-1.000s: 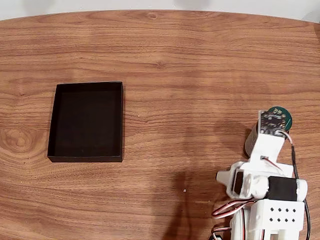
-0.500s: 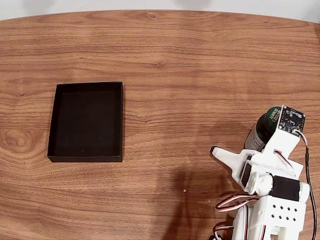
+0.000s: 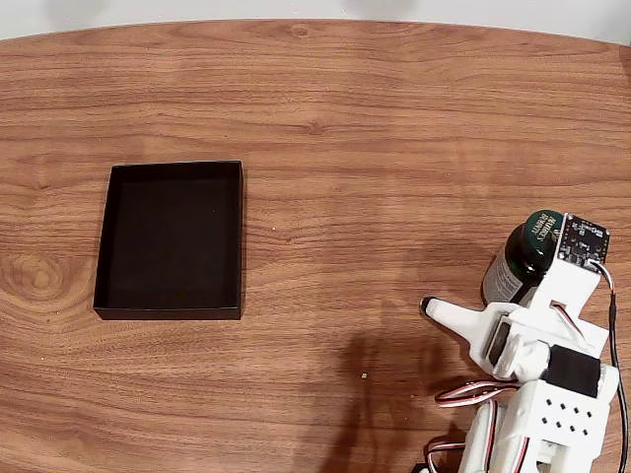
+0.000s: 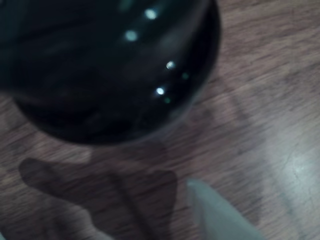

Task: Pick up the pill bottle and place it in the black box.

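Pill bottle [image 3: 523, 258] stands upright on the wooden table [image 3: 394, 118] at the right edge of the fixed view, lower-middle height, green cap up, white label facing left. In the wrist view it is a blurred dark mass [image 4: 110, 65] across the upper left, very close to the lens.

Gripper [image 3: 483, 286] is spread wide: one finger [image 3: 449, 315] juts out to the left along the table, well clear of the bottle, while the other side of the wrist sits right against the bottle's lower right. Nothing is clamped; we see no grasp and no lift.

Black box [image 3: 170, 239] sits in the left half of the fixed view, well apart from bottle and arm, with nothing in it.

We judge progress as early: approach made, jaws set for the bottle. Left to do: centre the bottle between the fingers, close, lift, carry left across the table, release into the box. From here we cannot tell whether the bottle is properly between the fingers or just beside the fixed one.
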`<action>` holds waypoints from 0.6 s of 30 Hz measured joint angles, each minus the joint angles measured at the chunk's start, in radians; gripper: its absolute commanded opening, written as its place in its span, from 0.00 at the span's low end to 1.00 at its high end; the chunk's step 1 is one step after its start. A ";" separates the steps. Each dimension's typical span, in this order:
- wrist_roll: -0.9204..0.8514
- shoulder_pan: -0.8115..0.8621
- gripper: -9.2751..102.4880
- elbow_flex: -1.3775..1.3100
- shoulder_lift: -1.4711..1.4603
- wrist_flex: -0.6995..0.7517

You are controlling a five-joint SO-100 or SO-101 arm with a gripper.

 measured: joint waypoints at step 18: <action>0.067 0.034 0.63 0.000 0.000 -0.038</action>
